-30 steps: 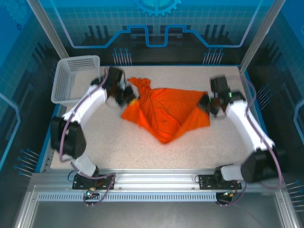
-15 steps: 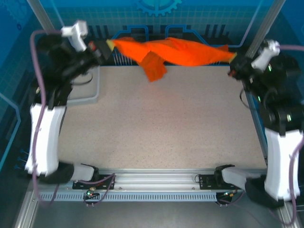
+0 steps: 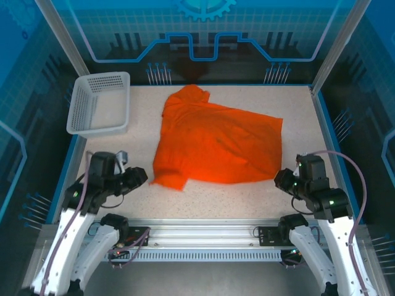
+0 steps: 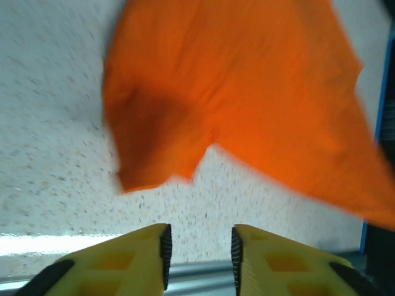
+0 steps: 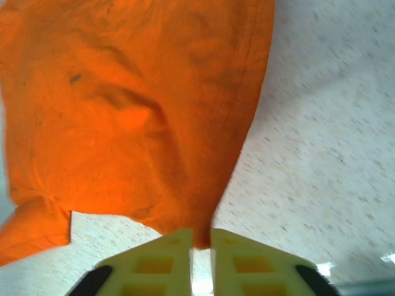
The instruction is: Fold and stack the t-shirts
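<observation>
1. Item, t-shirt: lying opened out but unfolded on the table, mid-table toward the far side. Its left part is doubling over itself, a sleeve flap is pointing toward the near edge, and the far tip is bunching. Risk: a fold laid over these wrinkles is likely coming out crooked, so the stack is starting badly
2. Item, left gripper: sitting raised by the near-left edge, just short of the sleeve flap. Its yellow fingers are standing apart with nothing between them. Risk: a close from here is probably catching only air, so the cloth is staying where it lies
3. Item, right gripper: sitting at the shirt's near-right corner, jaws showing only a narrow slit, with the corner's tip reaching right up to them. Whether any cloth is being pinched cannot be told. Risk: if the corner is clinging, drawing the arm away is tugging the hem and spoiling the spread
4. Item, white basket: standing at the far-left corner, apart from the shirt. Risk: a wide left-arm sweep is liable to be knocking it
</observation>
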Controlling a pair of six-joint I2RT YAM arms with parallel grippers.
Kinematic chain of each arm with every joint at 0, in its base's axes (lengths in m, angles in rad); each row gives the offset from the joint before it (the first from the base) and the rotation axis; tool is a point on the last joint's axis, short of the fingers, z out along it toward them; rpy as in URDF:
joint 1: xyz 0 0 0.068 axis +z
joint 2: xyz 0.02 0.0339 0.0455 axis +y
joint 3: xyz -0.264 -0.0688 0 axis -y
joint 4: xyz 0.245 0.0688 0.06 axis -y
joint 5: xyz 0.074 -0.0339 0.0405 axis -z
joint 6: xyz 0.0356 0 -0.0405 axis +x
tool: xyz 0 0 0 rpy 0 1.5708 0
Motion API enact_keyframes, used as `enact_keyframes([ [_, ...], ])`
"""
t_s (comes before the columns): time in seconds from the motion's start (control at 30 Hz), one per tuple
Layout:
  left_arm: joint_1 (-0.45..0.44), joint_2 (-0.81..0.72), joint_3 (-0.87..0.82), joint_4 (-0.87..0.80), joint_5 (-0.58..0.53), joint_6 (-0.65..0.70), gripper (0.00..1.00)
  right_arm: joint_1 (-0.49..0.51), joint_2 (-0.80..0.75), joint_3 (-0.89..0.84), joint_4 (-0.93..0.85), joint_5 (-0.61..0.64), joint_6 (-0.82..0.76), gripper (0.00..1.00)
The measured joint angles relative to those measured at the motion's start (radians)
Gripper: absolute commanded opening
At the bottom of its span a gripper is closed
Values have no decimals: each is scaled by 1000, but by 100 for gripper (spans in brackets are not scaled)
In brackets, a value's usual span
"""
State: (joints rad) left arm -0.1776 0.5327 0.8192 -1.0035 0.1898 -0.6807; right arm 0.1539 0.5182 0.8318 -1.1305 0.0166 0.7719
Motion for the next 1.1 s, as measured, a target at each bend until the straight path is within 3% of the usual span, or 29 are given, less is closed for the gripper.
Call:
enact_keyframes([
  [0.03, 0, -27, 31, -13, -33, -6, 37, 0, -15, 2, -12, 6, 14, 34],
  [0.07, 0, -39, 75, -21, -73, -19, 51, 0, -35, 9, -24, 22, 26, 49],
  [0.1, 0, -36, 117, -16, -110, -28, 52, -1, -54, 23, -37, 40, 41, 56],
  [0.17, 0, -13, 172, 8, -152, -34, 46, -1, -82, 47, -39, 71, 59, 56],
  [0.37, 0, 234, 189, 135, -133, -52, 47, -3, -6, 42, 29, 77, 59, 53],
  [0.57, -24, 698, 212, 291, -88, -38, 62, 100, 468, 71, 183, 115, 3, 52],
  [0.7, -18, 920, 271, 316, -96, -39, 61, 144, 737, 170, 261, 179, -51, 54],
  [0.9, 47, 1132, 425, 373, -88, -100, 61, 2, 1067, 386, 368, 179, -123, 50],
  [1.03, 66, 1320, 665, 357, -81, -99, 54, -113, 1278, 551, 391, 147, -156, 45],
  [1.1, 67, 1423, 798, 351, -72, -75, 57, -152, 1388, 649, 389, 125, -175, 40],
])
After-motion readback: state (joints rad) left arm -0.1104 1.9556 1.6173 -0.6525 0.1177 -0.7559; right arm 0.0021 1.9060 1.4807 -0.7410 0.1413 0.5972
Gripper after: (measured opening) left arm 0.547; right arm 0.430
